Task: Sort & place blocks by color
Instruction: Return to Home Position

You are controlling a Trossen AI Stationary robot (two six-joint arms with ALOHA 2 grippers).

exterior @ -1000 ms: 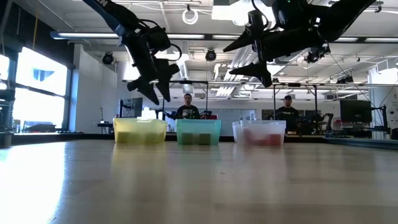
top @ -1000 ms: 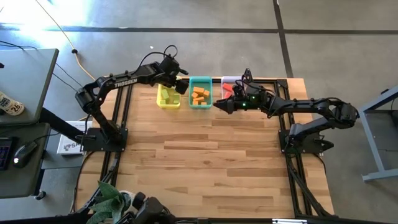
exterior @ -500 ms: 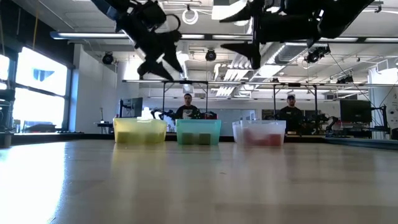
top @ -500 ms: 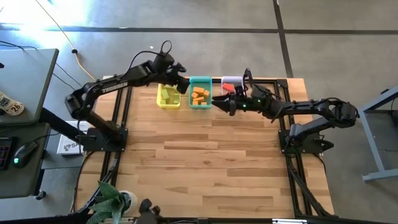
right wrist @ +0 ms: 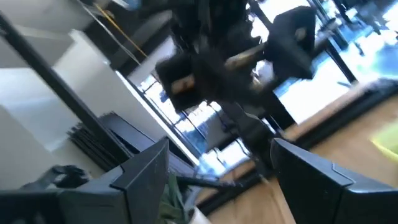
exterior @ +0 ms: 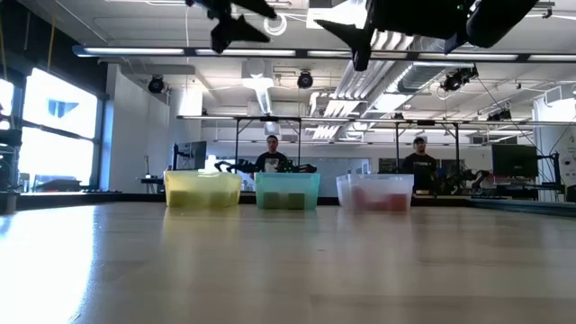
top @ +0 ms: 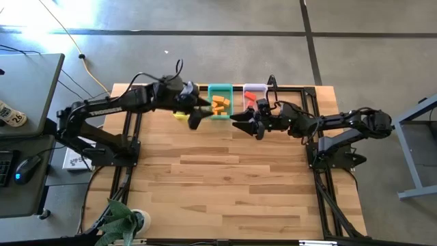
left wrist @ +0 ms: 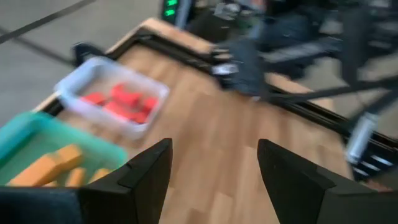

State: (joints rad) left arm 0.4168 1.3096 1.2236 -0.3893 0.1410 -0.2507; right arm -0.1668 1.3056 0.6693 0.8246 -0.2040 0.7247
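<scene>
Blocks (top: 218, 104) sorted — all sit in the bins (top: 220, 86) at the far edge.
We see the left gripper (top: 198, 113) and right gripper (top: 247, 125) raised, both spread and empty — the blocks lie just beyond them.

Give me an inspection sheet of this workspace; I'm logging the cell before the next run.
Surface: wooden table, bare in front of the bins.
Job's things: orange blocks in the teal bin; red blocks in the clear bin; yellow bin, contents unclear.
Clutter: nothing seen.
End effectors: left end effector open, empty, raised by the yellow bin; right end effector open, empty, raised near the teal bin.
Cables: yellow cable on the floor.
Surroundings: two people behind the bins; desk beside the left arm; plant.
</scene>
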